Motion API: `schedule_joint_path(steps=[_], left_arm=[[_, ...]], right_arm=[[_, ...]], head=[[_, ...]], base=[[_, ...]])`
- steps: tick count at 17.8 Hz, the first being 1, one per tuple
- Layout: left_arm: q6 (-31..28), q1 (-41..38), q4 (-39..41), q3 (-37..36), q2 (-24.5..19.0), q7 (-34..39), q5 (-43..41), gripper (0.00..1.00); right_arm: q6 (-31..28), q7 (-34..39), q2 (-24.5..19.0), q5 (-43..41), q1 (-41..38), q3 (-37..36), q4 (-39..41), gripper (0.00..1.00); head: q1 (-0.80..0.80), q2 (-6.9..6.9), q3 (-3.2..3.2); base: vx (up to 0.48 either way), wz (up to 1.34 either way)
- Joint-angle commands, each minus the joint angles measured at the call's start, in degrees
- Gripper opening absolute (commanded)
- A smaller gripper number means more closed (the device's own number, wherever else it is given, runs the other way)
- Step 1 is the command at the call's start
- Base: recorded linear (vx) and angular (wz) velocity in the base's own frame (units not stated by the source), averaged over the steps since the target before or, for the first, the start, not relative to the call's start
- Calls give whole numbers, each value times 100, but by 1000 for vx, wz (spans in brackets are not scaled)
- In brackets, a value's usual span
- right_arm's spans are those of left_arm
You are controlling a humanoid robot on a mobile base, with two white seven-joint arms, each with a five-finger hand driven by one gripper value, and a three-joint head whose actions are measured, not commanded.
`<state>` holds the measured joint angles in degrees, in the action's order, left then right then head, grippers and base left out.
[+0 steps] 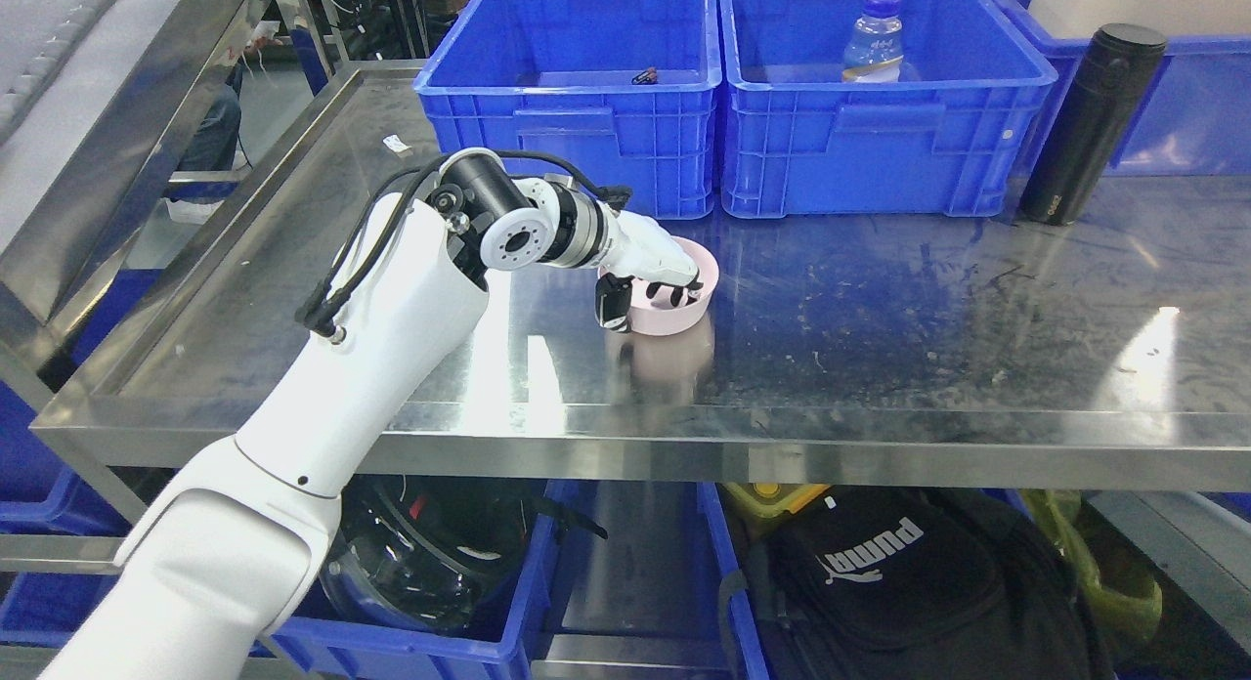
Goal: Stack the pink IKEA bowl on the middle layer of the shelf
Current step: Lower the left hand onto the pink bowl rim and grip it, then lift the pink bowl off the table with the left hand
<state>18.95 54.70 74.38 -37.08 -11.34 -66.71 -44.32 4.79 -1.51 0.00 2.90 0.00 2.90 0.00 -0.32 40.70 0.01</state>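
Observation:
A pink bowl (681, 309) sits upright on the steel shelf surface (880, 328), just in front of the left blue bin. My left hand (645, 287) reaches over it from the left. Its fingers curl over the left rim into the bowl, and the thumb presses the outer wall at the left, so the hand is shut on the bowl's rim. The bowl rests on the shelf and its pale reflection shows below it. Only one bowl is in view. The right arm does not show.
Two blue bins (572, 94) (880, 104) stand at the back, the right one holding a water bottle (875, 40). A black flask (1090, 123) stands at the back right. Below the shelf lie a black bag (880, 582) and a helmet (430, 553).

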Motion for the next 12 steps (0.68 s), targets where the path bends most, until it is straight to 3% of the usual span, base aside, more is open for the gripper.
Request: schedule_joint_path(steps=[1, 7, 12], left_arm=[[345, -231, -257, 604, 202, -114, 28, 3], [917, -250, 146, 1730, 676, -149, 55, 0], [943, -179, 657, 2169, 686, -211, 72, 0]], right_arm=[[-5, 1, 100, 0, -123, 0, 100, 100], [-5, 1, 100, 0, -123, 0, 100, 100], [-5, 1, 100, 0, -123, 0, 100, 100]], head=[[0, 0, 0], [0, 0, 0], [0, 0, 0]], base=[[0, 0], [9, 27], [10, 24]])
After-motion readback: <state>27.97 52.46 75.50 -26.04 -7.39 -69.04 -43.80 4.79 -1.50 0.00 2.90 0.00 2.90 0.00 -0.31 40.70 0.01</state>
